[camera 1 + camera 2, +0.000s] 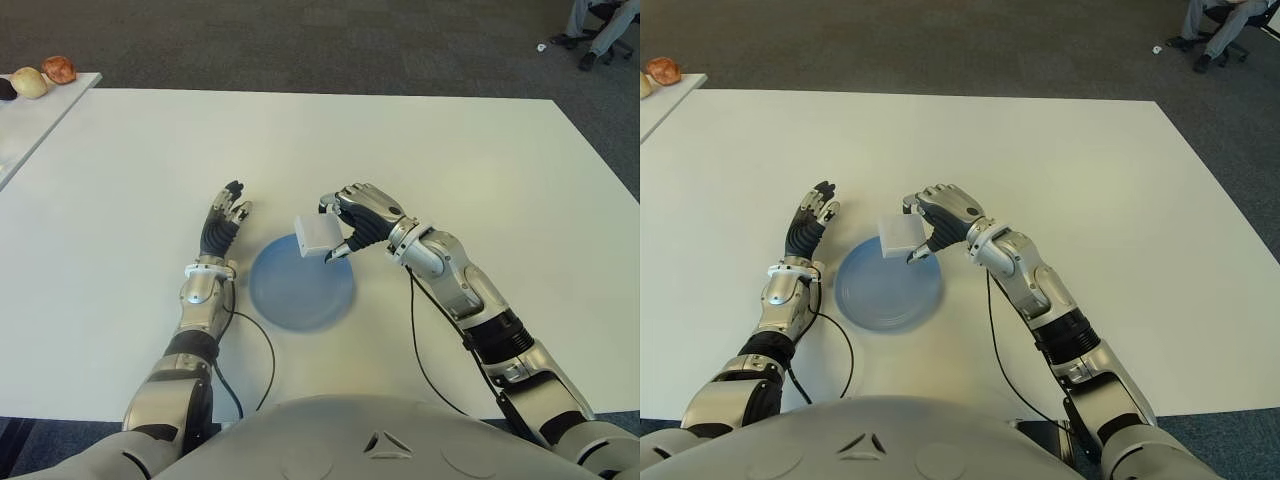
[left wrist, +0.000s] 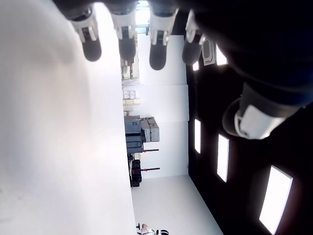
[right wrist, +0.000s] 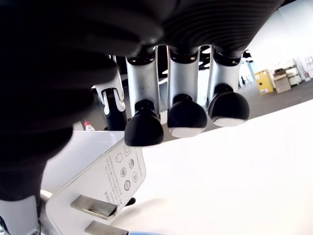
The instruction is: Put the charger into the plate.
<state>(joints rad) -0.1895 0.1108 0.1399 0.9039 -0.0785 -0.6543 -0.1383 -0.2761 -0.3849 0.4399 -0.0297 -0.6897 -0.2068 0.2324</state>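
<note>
A white square charger (image 1: 315, 234) hangs just above the far right rim of the round blue plate (image 1: 290, 290), with my right hand (image 1: 352, 226) shut on it between thumb and curled fingers. In the right wrist view the charger (image 3: 100, 191) shows its metal prongs and a printed label under the fingertips (image 3: 143, 128). My left hand (image 1: 222, 226) shows to the left of the plate, fingers straight and holding nothing.
The white table (image 1: 420, 160) stretches wide around the plate. A second white surface at the far left holds round food items (image 1: 45, 76). A seated person's legs (image 1: 600, 30) show at the far right on the carpet.
</note>
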